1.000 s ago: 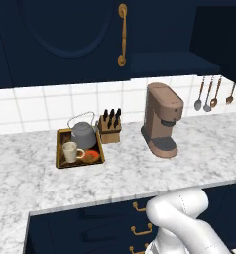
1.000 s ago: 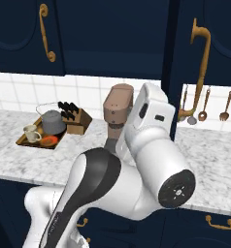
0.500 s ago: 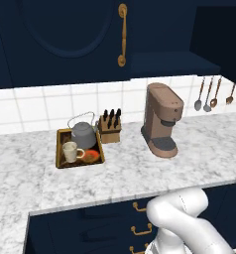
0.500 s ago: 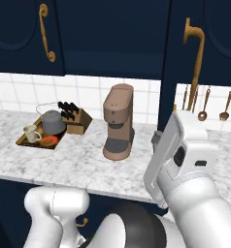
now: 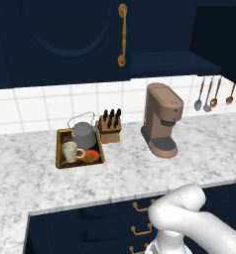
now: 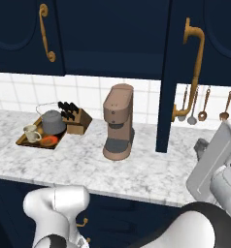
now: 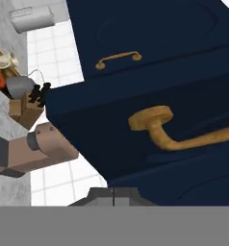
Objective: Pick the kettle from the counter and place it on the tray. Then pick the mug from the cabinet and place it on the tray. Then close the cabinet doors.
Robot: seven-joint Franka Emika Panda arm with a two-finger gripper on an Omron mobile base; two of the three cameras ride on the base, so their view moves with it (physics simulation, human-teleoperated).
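Tray (image 5: 60, 149): on the marble counter (image 5: 125, 173), well to the left of the claw, already carrying both pieces.
Mug (image 5: 70, 151): upright at the tray's front, just beside the orange-red spot.
Kettle (image 5: 83, 134): behind the mug on the tray, wire handle arched, next to the knife block (image 5: 109, 130).
Coffee machine (image 6: 118, 121): on the counter between the tray and the claw, apart from both.
Left cabinet door (image 5: 65, 39): appears shut, brass handle vertical.
Right cabinet door (image 6: 167, 72): standing out edge-on over the counter, its brass handle (image 7: 169, 132) directly ahead of the claw in the hand view.
Claw (image 7: 114, 194): fingers pressed together, holding nothing, to the right of the open door, facing its outer face; contact with the door cannot be told.
Step in hand: by the look of it, the last one, closing the cabinet doors.
Next move: likely a sideways push with the closed fingers against the door's face, swinging it back to the cabinet front.
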